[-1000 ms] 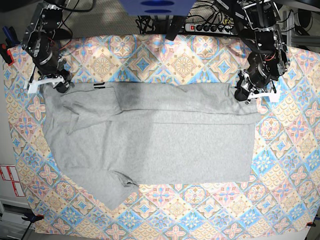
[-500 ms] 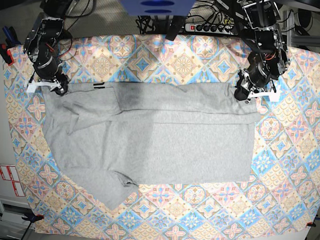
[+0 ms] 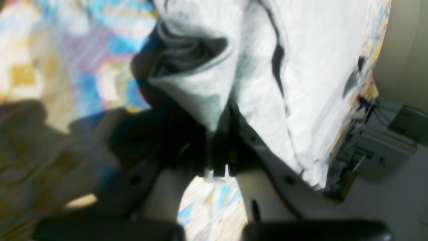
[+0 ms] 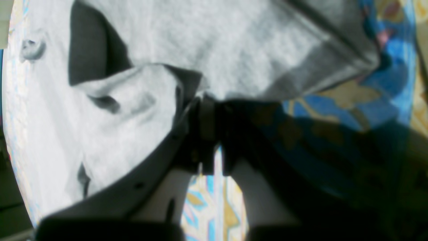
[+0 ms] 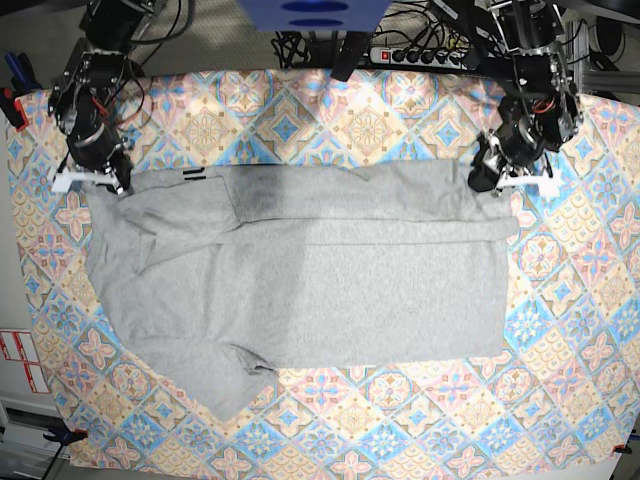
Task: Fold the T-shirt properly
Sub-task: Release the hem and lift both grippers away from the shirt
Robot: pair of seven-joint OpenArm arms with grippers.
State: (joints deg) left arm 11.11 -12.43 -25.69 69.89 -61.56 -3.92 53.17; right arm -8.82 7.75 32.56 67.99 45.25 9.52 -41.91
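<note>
The grey T-shirt [image 5: 300, 270] lies plain side up across the table, folded lengthwise, with one sleeve [image 5: 215, 380] sticking out toward the near left. My right gripper [image 5: 108, 180] is at its far left corner. In the right wrist view the right gripper [image 4: 208, 110] is shut on a bunched fold of the T-shirt [image 4: 140, 100]. My left gripper [image 5: 488, 180] holds the far right corner. In the left wrist view the left gripper [image 3: 222, 140] is shut on a folded edge of the T-shirt [image 3: 301, 67].
The colourful tile-patterned tablecloth [image 5: 400, 110] covers the whole table under the shirt. A black device [image 5: 420, 55] and cables lie off the table's left side. White labels [image 5: 20, 360] sit off the table's left side.
My right gripper slid to the shirt's far left corner and closed on it. The left gripper drew back a little, pulling the far edge straighter.
</note>
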